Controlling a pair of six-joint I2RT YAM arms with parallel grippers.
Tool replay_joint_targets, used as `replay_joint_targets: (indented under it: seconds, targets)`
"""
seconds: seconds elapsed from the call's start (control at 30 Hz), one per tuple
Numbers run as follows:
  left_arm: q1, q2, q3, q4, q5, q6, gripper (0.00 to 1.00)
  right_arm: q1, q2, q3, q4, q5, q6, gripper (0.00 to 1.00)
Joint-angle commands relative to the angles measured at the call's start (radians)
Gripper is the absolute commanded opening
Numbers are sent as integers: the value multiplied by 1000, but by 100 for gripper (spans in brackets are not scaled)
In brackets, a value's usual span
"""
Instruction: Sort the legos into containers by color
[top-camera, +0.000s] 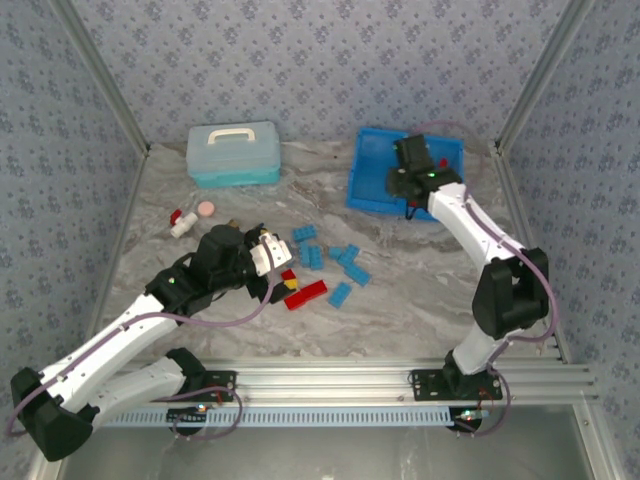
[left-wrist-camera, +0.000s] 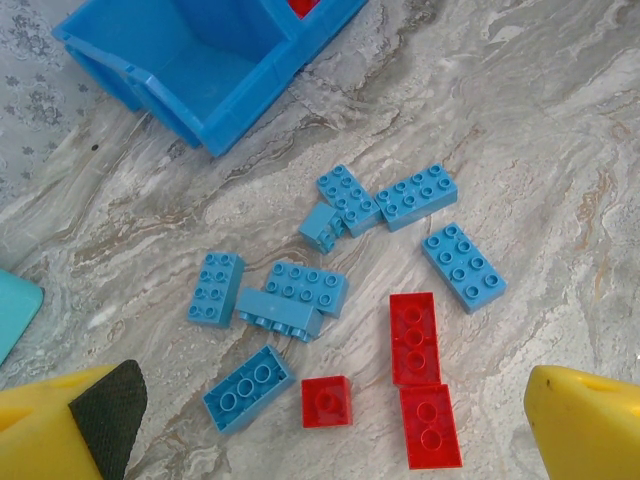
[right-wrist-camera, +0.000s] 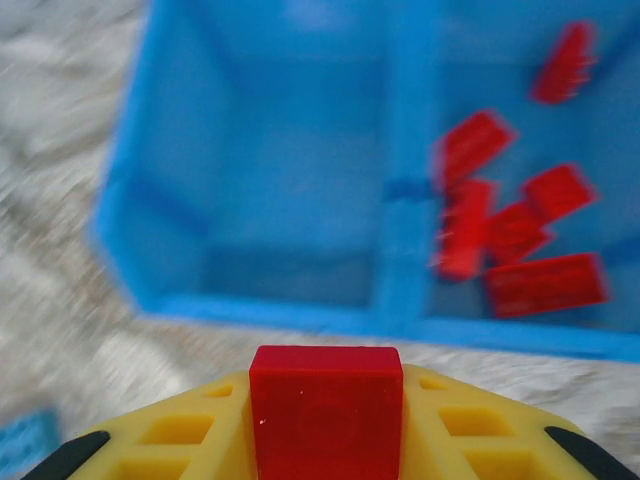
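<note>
The right claw is clamped on a small red brick, which sits upright between the two yellow fingers. In the top view this claw hangs over the bright blue tray at the far right of the table. From the wrist, the held brick lies on the near side of the tray's front wall, roughly in line with the centre divider and a little to its left. How high it hangs above the wall cannot be told, since the view is blurred. The compartment to the right of the divider holds a cluster of loose red bricks.

The left claw has its fingers spread wide apart and grips nothing. It hovers over the scattered pile in the middle of the marbled table. In its wrist view the yellow fingertips frame the bottom corners. Between them, on the table, lie a small red square brick and two longer red pieces set end to end. A blue two-by-four brick lies just left of the square one. More light blue bricks lie beyond, some touching. A corner of the tray shows at the upper left of that view, well apart from the pile.

At the far left stand a pale turquoise case, a pink disc and a red-and-white item.
</note>
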Motion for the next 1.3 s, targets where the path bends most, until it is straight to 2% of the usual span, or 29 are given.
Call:
replay_joint_targets:
  seconds: [0.0, 0.13, 0.3, 0.43, 0.53, 0.7, 0.77, 0.83, 0.9, 1.03, 1.2, 1.27]
  targets:
    - [-6, 9, 19, -10, 10, 6, 99, -94, 48, -17, 57, 42, 49, 37]
    - [-6, 11, 18, -10, 8, 7, 99, -181, 152, 73, 32, 3, 47, 36]
    - [-6, 12, 18, -9, 6, 7, 99, -234, 317, 219, -21, -24, 35, 37]
    - [-6, 13, 14, -5, 3, 7, 99, -248, 432, 344, -78, -38, 18, 50]
    - [-6, 15, 12, -1, 0, 5, 99, -251, 460, 412, -140, -40, 12, 56]
    - [-6, 26, 15, 19, -36, -31, 99, -232, 346, 319, -95, -55, 26, 58]
    - [-7, 47, 45, 21, -88, -129, 99, -210, 259, 208, -18, -83, 36, 58]
    - [-7, 74, 86, -10, -80, -240, 99, -175, 174, 103, 28, -84, 42, 58]
    - [-17, 103, 110, -63, -74, -353, 99, -127, 90, 4, 59, -64, 40, 59]
    - [-81, 146, 115, -167, -200, -496, 99, 5, -111, -187, 101, -2, 37, 62]
    - [-85, 211, 104, -214, -279, -675, 89, 165, -280, -325, 109, -47, 51, 66]
    - [-85, 256, 90, -203, -291, -678, 86, 221, -312, -342, 77, -41, 61, 66]
